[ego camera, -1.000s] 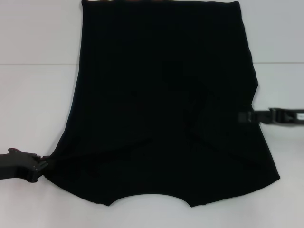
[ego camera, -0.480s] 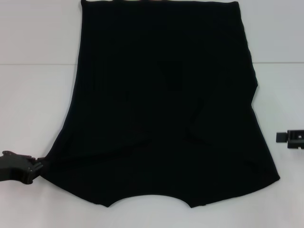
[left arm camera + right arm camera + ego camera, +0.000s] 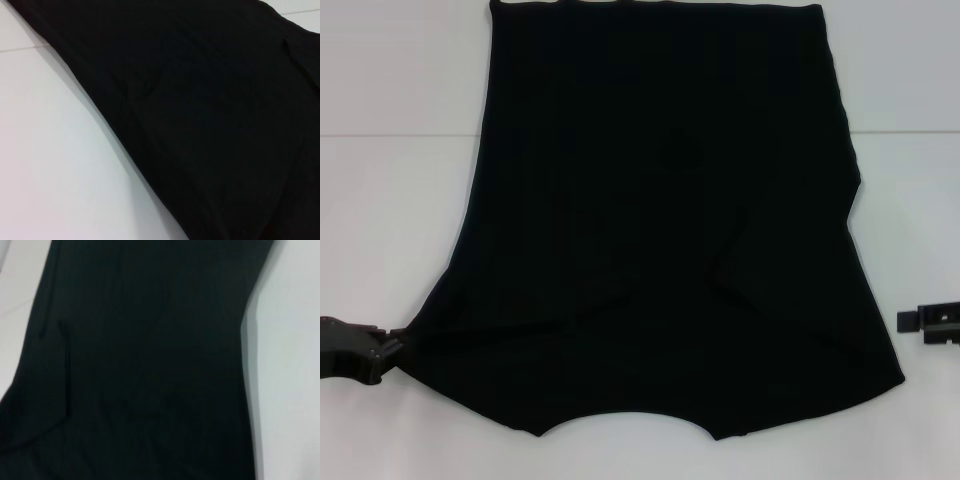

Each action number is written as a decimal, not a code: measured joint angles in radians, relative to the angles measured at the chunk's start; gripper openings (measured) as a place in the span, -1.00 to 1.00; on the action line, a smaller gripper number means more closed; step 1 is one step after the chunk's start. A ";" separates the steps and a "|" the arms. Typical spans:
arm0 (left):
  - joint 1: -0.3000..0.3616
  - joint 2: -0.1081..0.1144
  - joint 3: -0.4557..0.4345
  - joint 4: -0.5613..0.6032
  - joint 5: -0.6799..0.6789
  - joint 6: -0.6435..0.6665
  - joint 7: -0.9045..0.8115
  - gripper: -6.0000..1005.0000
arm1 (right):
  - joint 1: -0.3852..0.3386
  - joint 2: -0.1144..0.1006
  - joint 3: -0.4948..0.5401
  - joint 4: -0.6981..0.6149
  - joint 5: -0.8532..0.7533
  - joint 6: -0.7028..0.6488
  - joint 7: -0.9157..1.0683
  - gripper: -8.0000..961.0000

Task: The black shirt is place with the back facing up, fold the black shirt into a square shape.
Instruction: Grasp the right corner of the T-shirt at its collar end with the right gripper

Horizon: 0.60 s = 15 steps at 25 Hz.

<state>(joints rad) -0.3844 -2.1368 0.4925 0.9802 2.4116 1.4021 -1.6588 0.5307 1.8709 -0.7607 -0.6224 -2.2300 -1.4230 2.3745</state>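
Head view: black shirt [image 3: 660,220] lies flat on the white table [image 3: 390,230], neckline curve at the near edge, far hem straight, both sides already tucked in so it reads as a long panel wider at the near end. Left gripper [image 3: 365,347] sits at the near-left corner of the fabric, tips at the shirt edge; its fingers are clamped on cloth. Right gripper [image 3: 930,323] is off the shirt, just beside its near-right edge with bare table between; finger state can't be told.

Judgement on the step: side folds look done, next is likely the lengthwise fold, near end carried toward the far hem. To do it well, both grippers should pinch all layers at matching near corners, lift evenly, keep the edge taut so the diagonal crease right of centre doesn't bunch, and lay it down square to the hem.

Left wrist view: matte black fabric fills the frame ahead of the gripper, clean diagonal edge against the table, faint soft wrinkles, no own fingers shown.

Right wrist view: shirt again fills most of the frame, a folded-layer seam visible, table strip beyond the edge, no fingers seen. Plain, no print, limp, thin.
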 joint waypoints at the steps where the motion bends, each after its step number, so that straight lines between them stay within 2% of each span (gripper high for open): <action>1: 0.000 0.000 0.000 0.000 0.000 0.000 0.000 -0.87 | 0.005 0.001 0.000 0.007 -0.010 0.000 0.000 0.34; 6: -0.005 0.000 0.003 -0.002 0.000 0.000 0.002 -0.87 | 0.039 0.006 -0.004 0.048 -0.060 0.010 -0.001 0.34; 9: -0.006 0.000 0.004 -0.002 -0.001 0.000 0.001 -0.87 | 0.052 0.016 -0.006 0.054 -0.088 0.025 0.000 0.34; 15: -0.007 0.000 0.004 -0.001 -0.003 0.000 0.001 -0.86 | 0.061 0.024 -0.009 0.058 -0.094 0.032 0.000 0.34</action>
<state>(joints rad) -0.3911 -2.1368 0.4964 0.9791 2.4084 1.4020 -1.6581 0.5918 1.8949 -0.7701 -0.5645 -2.3244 -1.3912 2.3748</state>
